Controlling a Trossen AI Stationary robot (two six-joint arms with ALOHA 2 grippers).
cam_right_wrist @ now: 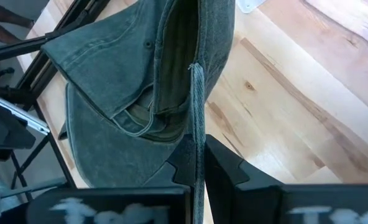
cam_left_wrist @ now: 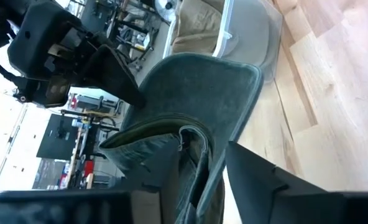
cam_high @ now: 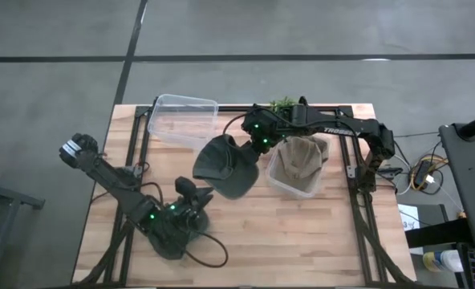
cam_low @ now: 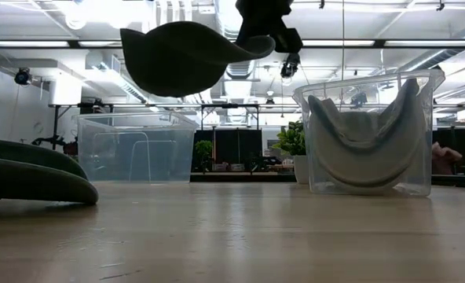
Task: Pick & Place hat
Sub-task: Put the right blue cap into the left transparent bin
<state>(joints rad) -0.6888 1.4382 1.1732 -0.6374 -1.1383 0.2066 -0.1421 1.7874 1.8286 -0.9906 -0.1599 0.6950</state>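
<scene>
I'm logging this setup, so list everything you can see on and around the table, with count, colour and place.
Dark green hats: two, one held in the air over the table's middle by the right hand, the other on the table at the near left.
Tan hat: one, inside the clear bin on the right.
Clear bin with hat: one, right of centre.
Empty clear bin: one, far left part of the table.
Green plant: one, at the far edge.
Wooden table: one, light wood.
Left hand: dark, open, raised over the near left of the table.
Right hand: dark, shut on a dark green hat.

Grey floor (cam_high: 61, 48) with dark seams around the wooden table (cam_high: 302, 233); bright ceiling strip lights (cam_low: 52, 43) beyond.
</scene>
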